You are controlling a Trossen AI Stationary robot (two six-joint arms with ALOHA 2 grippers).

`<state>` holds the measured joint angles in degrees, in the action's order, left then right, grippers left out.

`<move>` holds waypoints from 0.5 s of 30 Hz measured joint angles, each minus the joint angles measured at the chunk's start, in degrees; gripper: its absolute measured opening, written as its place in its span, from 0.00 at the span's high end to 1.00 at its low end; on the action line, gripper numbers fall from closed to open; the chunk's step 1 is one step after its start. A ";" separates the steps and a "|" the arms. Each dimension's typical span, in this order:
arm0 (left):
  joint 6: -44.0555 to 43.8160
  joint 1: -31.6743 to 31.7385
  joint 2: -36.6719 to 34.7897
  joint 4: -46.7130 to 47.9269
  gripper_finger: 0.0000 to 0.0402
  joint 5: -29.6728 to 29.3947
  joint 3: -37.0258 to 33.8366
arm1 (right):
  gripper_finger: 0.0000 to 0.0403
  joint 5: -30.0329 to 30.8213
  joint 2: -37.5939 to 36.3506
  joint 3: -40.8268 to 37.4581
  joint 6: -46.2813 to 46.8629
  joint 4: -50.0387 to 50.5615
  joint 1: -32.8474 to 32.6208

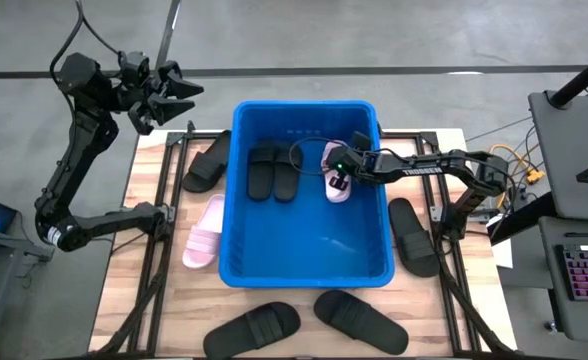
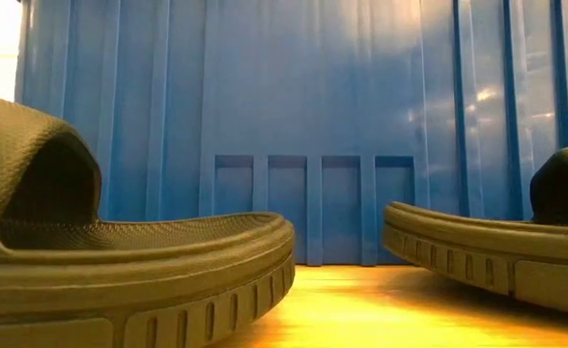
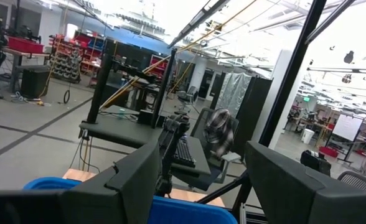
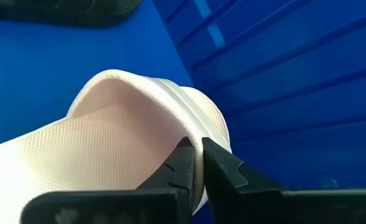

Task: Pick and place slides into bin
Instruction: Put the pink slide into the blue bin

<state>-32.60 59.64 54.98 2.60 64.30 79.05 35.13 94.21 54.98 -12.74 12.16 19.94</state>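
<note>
The blue bin [image 1: 236, 190] stands mid-table. Two black slides [image 1: 273, 170] lie side by side on its floor at the far left. A pale pink slide [image 1: 334, 170] sits inside near the far right wall, with my right gripper [image 1: 340, 182] shut on its strap. Outside the bin lie a second pink slide [image 1: 204, 232] and several black slides [image 1: 207, 160]. My left gripper [image 1: 179, 92] hangs open, high beyond the table's far left corner, touching nothing. My right gripper pinches the pink slide's ribbed strap at its edge [image 4: 198, 158], one finger [image 4: 182, 167] under the arch and the other finger [image 4: 225, 168] outside it. It reaches in slanting down from the table's right side. Whether the sole rests on the bin floor, I cannot tell.
Black slides lie right of the bin [image 1: 414, 236] and at the near edge [image 1: 252, 328] [image 1: 359, 318]; two of them show close up in the low view [image 2: 129, 271] [image 2: 497, 251] before the bin's wall [image 2: 313, 126]. Bare blue floor [image 1: 314, 240] fills the bin's near half.
</note>
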 joint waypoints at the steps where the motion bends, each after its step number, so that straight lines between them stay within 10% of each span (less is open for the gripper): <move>1: 0.00 0.00 0.00 -0.01 0.44 0.04 0.00 | 0.93 0.06 0.00 0.00 -0.43 0.10 0.00; 15: 0.00 0.00 0.07 0.07 0.44 0.09 -0.62 | 0.72 0.53 0.00 5.25 -0.90 12.90 0.00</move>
<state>-32.60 59.64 55.05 2.66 64.39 78.42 35.66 94.21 60.23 -13.64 25.06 19.94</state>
